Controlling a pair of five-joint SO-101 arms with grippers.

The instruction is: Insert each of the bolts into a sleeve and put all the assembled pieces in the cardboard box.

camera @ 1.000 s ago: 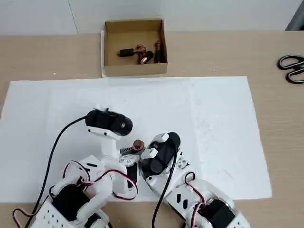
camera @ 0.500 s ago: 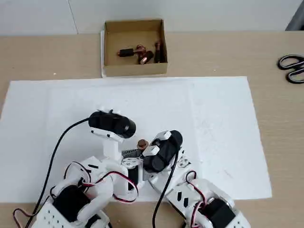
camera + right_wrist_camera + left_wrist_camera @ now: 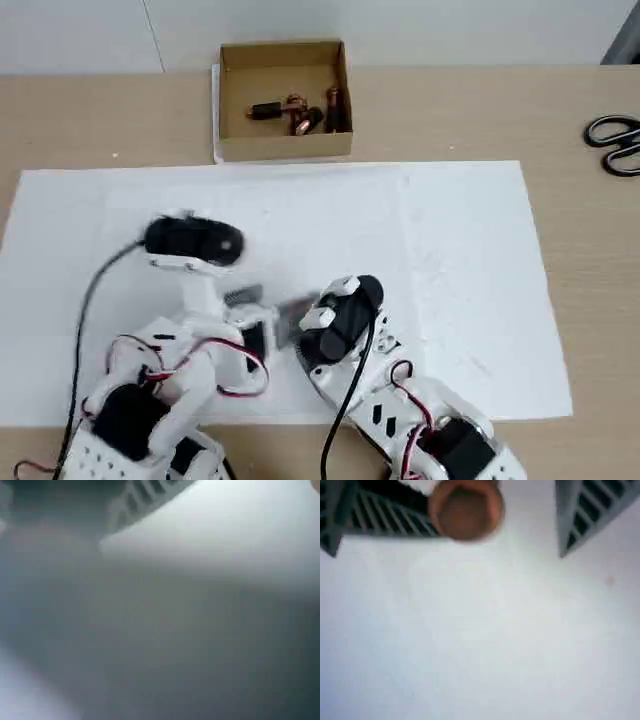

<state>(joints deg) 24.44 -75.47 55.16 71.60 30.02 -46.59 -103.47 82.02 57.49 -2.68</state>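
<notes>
left wrist view: copper sleeve (image 3: 465, 512) against one ribbed finger (image 3: 385, 517); high view: cardboard box (image 3: 284, 148)

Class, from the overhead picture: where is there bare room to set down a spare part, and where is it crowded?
Free: white sheet right of the central arm; the sheet strip between cardboard box and arms; bare table between box and scissors. Crowded: around the central arm and the other arm, and inside the box.
</notes>
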